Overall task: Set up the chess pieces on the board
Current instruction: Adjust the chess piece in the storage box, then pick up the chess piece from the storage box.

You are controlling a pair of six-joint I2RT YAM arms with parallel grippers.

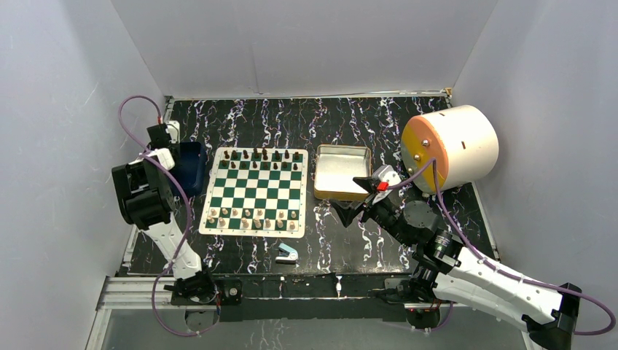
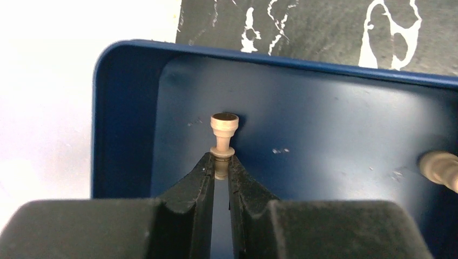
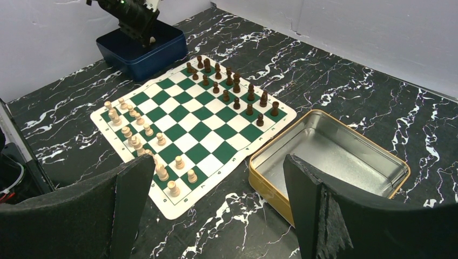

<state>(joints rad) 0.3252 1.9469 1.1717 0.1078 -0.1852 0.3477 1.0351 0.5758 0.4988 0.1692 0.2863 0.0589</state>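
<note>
The green and white board [image 1: 255, 191] lies mid-table, also in the right wrist view [image 3: 189, 116]. Dark pieces [image 1: 256, 154] stand along its far rows and pale pieces [image 1: 251, 217] along its near rows. My left gripper [image 2: 221, 162] is inside the dark blue tray [image 2: 129, 108], shut on the stem of a pale piece [image 2: 224, 127]. Another pale piece [image 2: 440, 170] lies in the tray at the right edge. My right gripper [image 3: 219, 205] is open and empty, hovering over the near part of the tin.
A silver tin [image 1: 341, 171] with nothing in it sits right of the board. A blue-and-white stapler-like object [image 1: 287, 253] lies in front of the board. A big white cylinder with an orange face [image 1: 450, 148] stands at the far right. The blue tray [image 1: 191, 166] sits left of the board.
</note>
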